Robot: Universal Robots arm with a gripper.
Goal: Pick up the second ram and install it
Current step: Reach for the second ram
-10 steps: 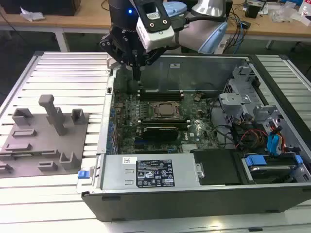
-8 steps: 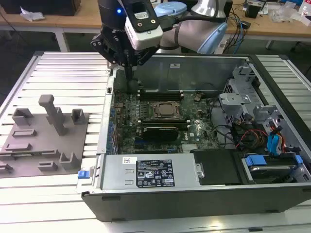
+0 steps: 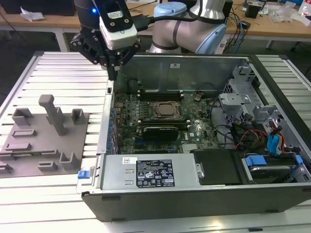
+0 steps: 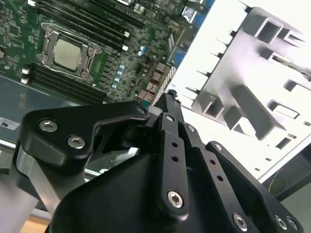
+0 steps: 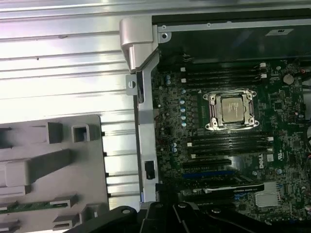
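An open computer case [image 3: 194, 201] lies on a ribbed metal counter [image 3: 63, 68], with a robot arm [image 3: 184, 29] behind it.

At the exterior view's left, a grey fixture plate [image 3: 29, 162] with pegs and pockets rests on the counter, just beside the case. In the first wrist view, the second ram [image 5: 26, 206] sits in a slot near one edge of that plate and shows as a narrow green strip. It is well apart from the gripper.

To the right of the plate, the gripper [image 3: 112, 74] hangs above the case's side wall [image 3: 106, 121], the wall nearest the plate. Its fingers are drawn together to a point, with nothing visible between them.

Further right, inside the case, is the green motherboard [image 3: 194, 131]. The square silver CPU socket [image 3: 164, 110] sits on it, with dark memory slots [image 5: 228, 143] on either side. A boxy power supply [image 3: 148, 174] lies along the front. Drive bays and coloured cables [image 3: 272, 141] fill the exterior view's right.

The ram is probably very light and stiff, but thin and fragile. Its chips and contact edge should not be pinched or scraped. The safest hold is likely across its thickness near the middle of its length, so that it stays level. Its smooth faces could let it tilt or slip in a narrow pinch.
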